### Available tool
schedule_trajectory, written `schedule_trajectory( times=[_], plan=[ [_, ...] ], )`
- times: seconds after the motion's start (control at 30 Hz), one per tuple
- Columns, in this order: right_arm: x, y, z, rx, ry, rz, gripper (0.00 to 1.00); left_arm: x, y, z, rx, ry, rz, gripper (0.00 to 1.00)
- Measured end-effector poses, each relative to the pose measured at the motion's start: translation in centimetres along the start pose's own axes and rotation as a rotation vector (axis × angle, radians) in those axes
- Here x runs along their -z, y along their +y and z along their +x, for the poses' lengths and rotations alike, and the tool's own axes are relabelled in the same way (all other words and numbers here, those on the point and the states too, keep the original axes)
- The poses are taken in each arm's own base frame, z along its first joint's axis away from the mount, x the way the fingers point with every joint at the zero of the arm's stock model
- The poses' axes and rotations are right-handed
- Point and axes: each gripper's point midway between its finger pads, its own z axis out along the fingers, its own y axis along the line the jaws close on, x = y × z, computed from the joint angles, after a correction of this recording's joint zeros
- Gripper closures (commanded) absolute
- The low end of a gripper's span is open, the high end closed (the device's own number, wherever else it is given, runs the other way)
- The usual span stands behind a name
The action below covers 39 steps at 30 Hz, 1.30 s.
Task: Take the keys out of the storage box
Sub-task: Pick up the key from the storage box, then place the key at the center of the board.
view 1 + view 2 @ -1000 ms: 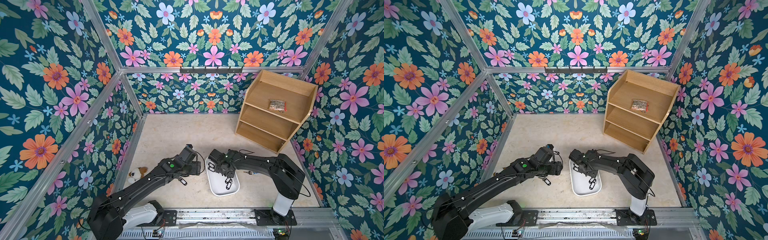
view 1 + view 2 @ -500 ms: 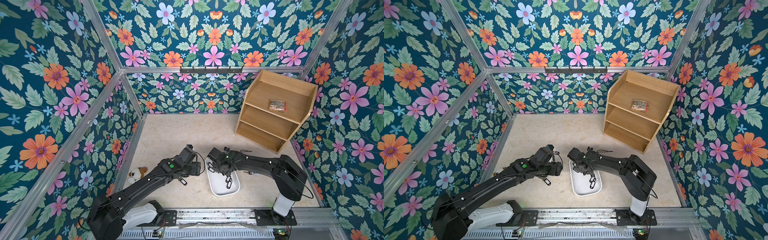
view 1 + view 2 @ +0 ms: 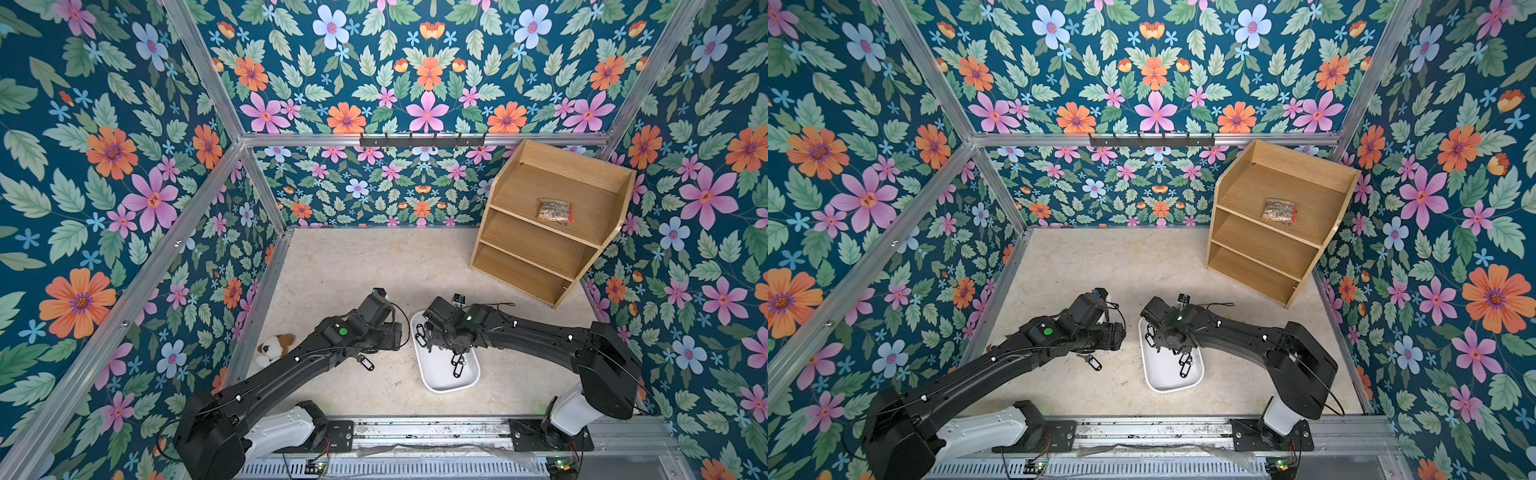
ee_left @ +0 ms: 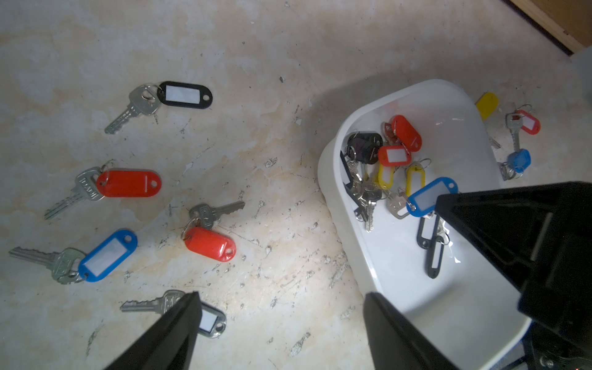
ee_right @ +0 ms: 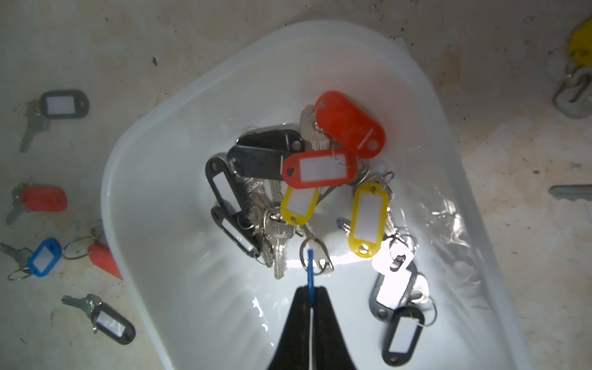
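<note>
The storage box (image 5: pixel 160 192) is a shallow white tray on the floor between my arms, seen in both top views (image 3: pixel 444 380) (image 3: pixel 1173 384). A tangle of keys (image 5: pixel 301 179) with red, yellow and black tags lies in it. My right gripper (image 5: pixel 310 290) is inside the box, shut on a blue key tag (image 5: pixel 309 266) seen edge-on, its ring and key hanging from it. That blue tag (image 4: pixel 431 195) also shows in the left wrist view. My left gripper (image 4: pixel 282 298) stands open above bare floor beside the box wall (image 4: pixel 349 256), holding nothing.
Several keys (image 4: pixel 128 184) lie spread on the floor on my left arm's side, one with a black tag (image 3: pixel 368 365). A few more keys (image 4: pixel 519 141) lie beyond the box. A wooden shelf unit (image 3: pixel 548 220) holds a clear bag (image 3: pixel 555 210). A plush dog (image 3: pixel 274 349) lies by the left wall.
My right gripper has gone from open to shut, closing on the blue key tag in the box. The left arm has barely moved.
</note>
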Motion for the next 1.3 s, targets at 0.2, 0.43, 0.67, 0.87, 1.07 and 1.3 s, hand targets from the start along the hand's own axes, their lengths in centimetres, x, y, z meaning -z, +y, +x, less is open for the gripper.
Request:
schedule_trajectory(
  times=[0.2, 0.43, 0.67, 0.87, 1.07, 1.3],
  plan=[
    [1.7, 0.3, -0.7, 0.003, -0.024, -0.028, 1.00, 0.3, -0.2, -0.3, 0.004, -0.012, 0.007, 0.15],
    [6.8, 0.3, -2.6, -0.015, -0.104, -0.110, 1.00, 0.7, -0.1, -0.3, 0.020, -0.022, 0.012, 0.16],
    [8.6, -5.9, -5.7, -0.125, -0.174, -0.052, 1.00, 0.2, -0.1, -0.1, 0.027, -0.006, 0.004, 0.16],
    [9.4, -11.3, -8.8, -0.230, -0.228, -0.007, 1.00, 0.3, -0.3, -0.3, 0.033, -0.008, 0.011, 0.16],
    [7.7, -13.6, -10.7, -0.248, -0.212, 0.037, 1.00, -0.1, -0.3, -0.2, 0.043, 0.001, 0.007, 0.17],
    [4.3, -11.8, -12.6, -0.198, -0.156, 0.023, 1.00, -0.2, -0.6, -0.5, 0.044, -0.007, 0.021, 0.17]
  ],
)
